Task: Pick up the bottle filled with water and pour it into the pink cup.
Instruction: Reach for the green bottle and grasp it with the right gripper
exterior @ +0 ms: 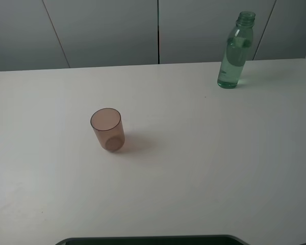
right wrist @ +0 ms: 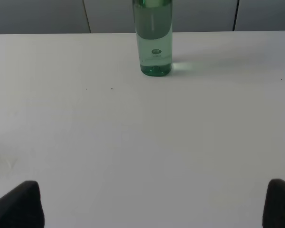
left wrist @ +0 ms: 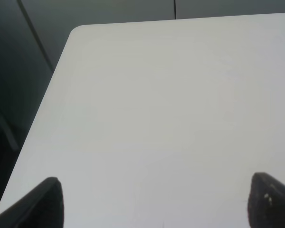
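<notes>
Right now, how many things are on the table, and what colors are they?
green bottle: 1
pink cup: 1
total: 2

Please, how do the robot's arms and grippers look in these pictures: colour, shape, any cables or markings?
Only fingertips show. The left gripper has two black, matte fingers with rounded ends; one carries tiny pale specks. The right gripper has the same black, blunt fingers. No cables or labels are in view, and the high camera shows neither arm.
</notes>
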Robot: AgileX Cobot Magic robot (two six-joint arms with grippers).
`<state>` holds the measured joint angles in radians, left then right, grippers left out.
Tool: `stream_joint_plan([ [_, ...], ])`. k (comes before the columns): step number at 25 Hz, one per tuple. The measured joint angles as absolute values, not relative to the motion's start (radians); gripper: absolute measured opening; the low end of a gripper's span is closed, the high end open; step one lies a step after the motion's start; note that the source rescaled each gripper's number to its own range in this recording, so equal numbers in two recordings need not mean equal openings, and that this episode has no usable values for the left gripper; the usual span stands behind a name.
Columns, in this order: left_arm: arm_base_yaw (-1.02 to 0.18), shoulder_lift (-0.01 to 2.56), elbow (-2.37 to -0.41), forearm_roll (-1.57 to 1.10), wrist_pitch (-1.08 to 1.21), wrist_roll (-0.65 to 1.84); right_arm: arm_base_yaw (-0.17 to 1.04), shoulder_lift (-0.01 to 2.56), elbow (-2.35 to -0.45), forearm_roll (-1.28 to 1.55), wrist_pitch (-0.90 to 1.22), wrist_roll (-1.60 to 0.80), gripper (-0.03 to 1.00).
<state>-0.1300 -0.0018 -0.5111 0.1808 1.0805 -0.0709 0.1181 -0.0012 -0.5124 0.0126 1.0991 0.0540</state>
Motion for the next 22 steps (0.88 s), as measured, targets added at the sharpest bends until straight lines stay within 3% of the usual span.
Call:
stream_joint_plan([
  [22,-0.13,-0.002,-0.511,0.181,1.081,-0.071,0.118,-0.001,-0.512,0.013,1.099,0.054,1.0],
])
